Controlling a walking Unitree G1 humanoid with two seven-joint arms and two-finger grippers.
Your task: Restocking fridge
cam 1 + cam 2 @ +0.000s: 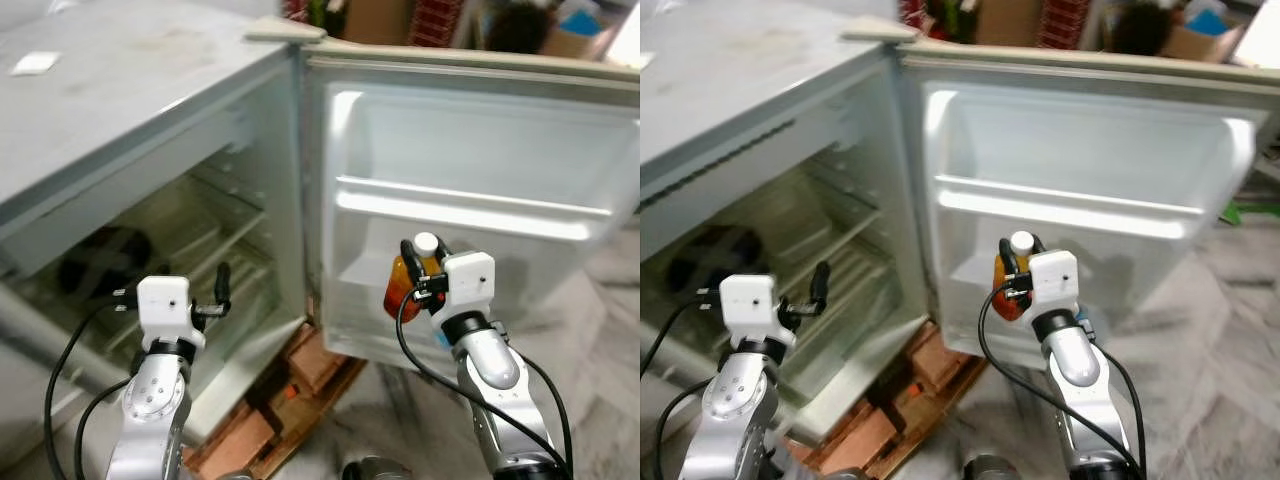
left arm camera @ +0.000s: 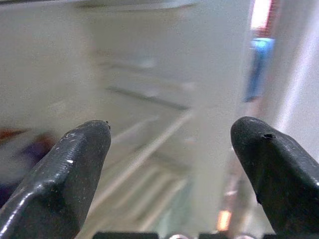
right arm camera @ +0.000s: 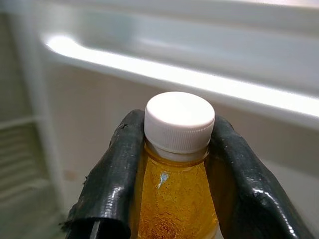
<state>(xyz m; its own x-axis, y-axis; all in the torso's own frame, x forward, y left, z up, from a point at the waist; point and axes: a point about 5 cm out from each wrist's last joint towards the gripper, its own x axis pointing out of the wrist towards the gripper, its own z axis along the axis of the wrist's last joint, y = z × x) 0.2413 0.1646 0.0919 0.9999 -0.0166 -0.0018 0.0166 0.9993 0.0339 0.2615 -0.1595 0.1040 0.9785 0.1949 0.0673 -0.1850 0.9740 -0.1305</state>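
My right gripper (image 1: 418, 268) is shut on an orange juice bottle (image 1: 408, 283) with a white cap (image 3: 178, 121), held upright in front of the open fridge door (image 1: 470, 210), below its shelf rail (image 1: 470, 212). The black fingers (image 3: 112, 179) clasp the bottle's neck on both sides. My left gripper (image 1: 222, 290) stands open with nothing between its fingers (image 2: 70, 169), pointing into the fridge's main compartment (image 1: 190, 250) near its wire shelves.
A dark object (image 1: 100, 262) lies on a shelf deep inside the fridge. The fridge rests on a wooden pallet (image 1: 290, 400) on a marble floor. Boxes and clutter (image 1: 480, 25) stand behind the door. A white paper (image 1: 35, 63) lies on the fridge top.
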